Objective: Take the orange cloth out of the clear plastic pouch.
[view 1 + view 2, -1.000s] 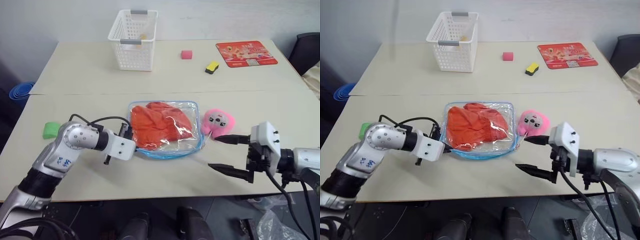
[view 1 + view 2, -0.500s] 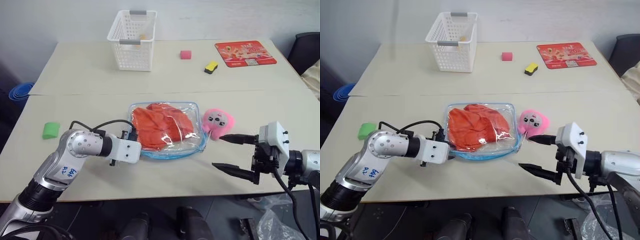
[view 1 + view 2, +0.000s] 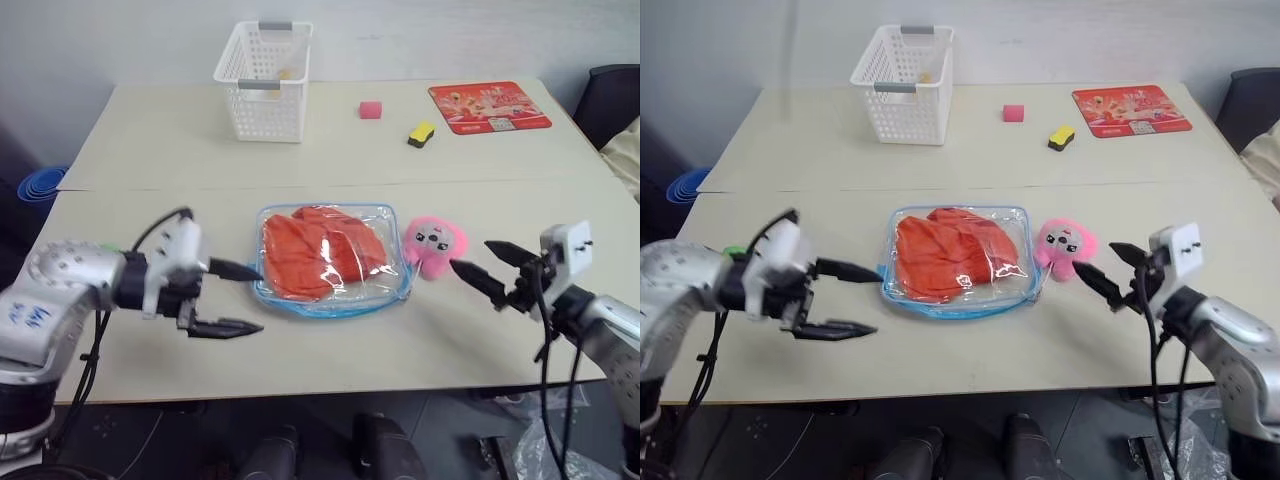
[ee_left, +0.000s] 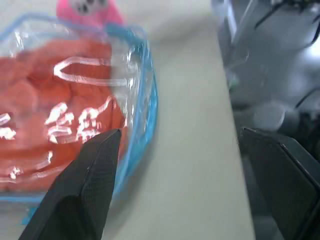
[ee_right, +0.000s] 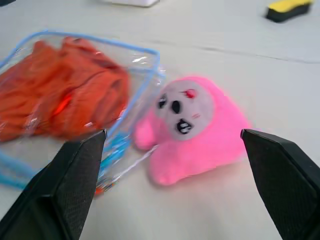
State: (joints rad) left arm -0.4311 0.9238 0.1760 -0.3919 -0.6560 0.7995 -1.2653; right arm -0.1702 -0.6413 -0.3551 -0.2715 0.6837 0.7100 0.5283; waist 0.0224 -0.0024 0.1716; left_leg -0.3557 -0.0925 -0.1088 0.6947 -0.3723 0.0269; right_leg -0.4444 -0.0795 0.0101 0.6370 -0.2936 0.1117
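Cloth [image 3: 320, 252]: inside the pouch [image 3: 331, 299], flat on the desk [image 3: 400, 150].
Left tool [image 3: 232, 297]: fingers apart, empty, just beside the pouch's left edge, pointing at it.
Right tool [image 3: 478, 267]: fingers apart, empty, just right of the pink toy [image 3: 435, 245].
Nearer: left, I judge.

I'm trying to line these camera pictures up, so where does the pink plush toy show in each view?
Left eye view: pink plush toy, right of centre, at the right edge of the clear plastic pouch.
Right eye view: same place.
Left wrist view: a pink patch at the top edge, beyond the pouch.
Right wrist view: centre, face toward the camera.
Shared landmark: the orange cloth inside the pouch.
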